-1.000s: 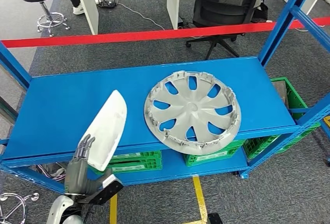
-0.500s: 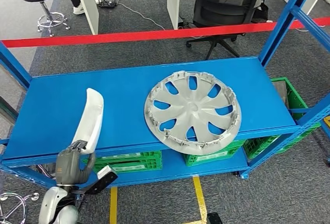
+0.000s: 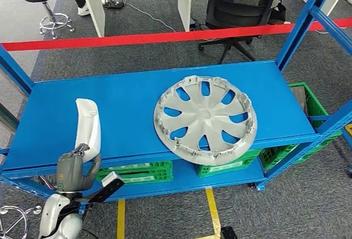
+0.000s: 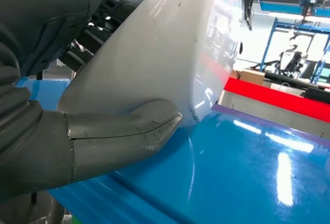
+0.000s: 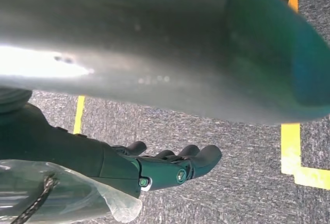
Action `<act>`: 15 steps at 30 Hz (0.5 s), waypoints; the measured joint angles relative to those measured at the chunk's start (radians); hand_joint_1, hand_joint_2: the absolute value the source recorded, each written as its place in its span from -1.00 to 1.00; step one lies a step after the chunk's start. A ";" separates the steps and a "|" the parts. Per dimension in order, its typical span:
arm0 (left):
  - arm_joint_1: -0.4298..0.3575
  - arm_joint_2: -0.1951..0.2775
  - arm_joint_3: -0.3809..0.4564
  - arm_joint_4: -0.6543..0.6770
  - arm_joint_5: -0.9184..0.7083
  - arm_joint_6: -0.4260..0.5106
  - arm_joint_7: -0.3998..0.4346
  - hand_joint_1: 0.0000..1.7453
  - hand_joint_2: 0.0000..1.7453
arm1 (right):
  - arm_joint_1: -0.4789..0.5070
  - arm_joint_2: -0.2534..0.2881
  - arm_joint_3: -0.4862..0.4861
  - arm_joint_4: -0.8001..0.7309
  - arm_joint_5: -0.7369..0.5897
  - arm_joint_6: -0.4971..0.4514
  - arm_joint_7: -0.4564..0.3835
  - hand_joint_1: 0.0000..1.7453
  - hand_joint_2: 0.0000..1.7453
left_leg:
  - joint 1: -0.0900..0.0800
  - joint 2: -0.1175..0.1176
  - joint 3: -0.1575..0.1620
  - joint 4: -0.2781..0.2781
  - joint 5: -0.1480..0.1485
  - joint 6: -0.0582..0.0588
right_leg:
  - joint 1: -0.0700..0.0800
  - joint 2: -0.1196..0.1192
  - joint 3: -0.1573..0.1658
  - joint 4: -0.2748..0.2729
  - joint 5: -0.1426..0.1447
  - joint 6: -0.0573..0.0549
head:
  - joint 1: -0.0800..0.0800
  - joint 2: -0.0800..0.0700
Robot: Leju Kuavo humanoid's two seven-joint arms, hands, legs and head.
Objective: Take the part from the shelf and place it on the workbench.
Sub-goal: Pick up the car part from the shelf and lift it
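Observation:
A white curved plastic part (image 3: 88, 126) stands on edge above the front left of the blue shelf (image 3: 124, 96), gripped at its lower end by my left hand (image 3: 75, 171). The left wrist view has the part (image 4: 163, 44) close up, with my thumb (image 4: 124, 136) pressed under it and the darker fingers (image 4: 93, 33) wrapped over its far side. A grey wheel cover (image 3: 205, 118) lies flat on the shelf to the right, its front rim overhanging the shelf edge. My right hand (image 5: 171, 167) hangs over the carpet, fingers loosely extended, holding nothing.
Blue shelf posts (image 3: 305, 19) rise at the right and at the far left (image 3: 12, 66). Green crates (image 3: 141, 172) sit on the lower shelf level. A red barrier tape (image 3: 124, 39), an office chair (image 3: 241, 8) and a stool (image 3: 45, 3) stand behind the shelf.
My left hand has moved to the left and slightly away from me with the white part, turning it from a broad tilted face to nearly edge-on and upright.

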 joint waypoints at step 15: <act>0.008 -0.094 0.071 -0.233 -0.095 0.048 -0.198 1.00 1.00 | 0.000 0.000 0.018 0.000 -0.004 -0.007 0.000 -1.00 -1.00 | 0.000 0.000 0.000 0.000 0.000 0.000 | 0.000 0.000 0.000 0.000 0.000 0.000 | 0.000 0.000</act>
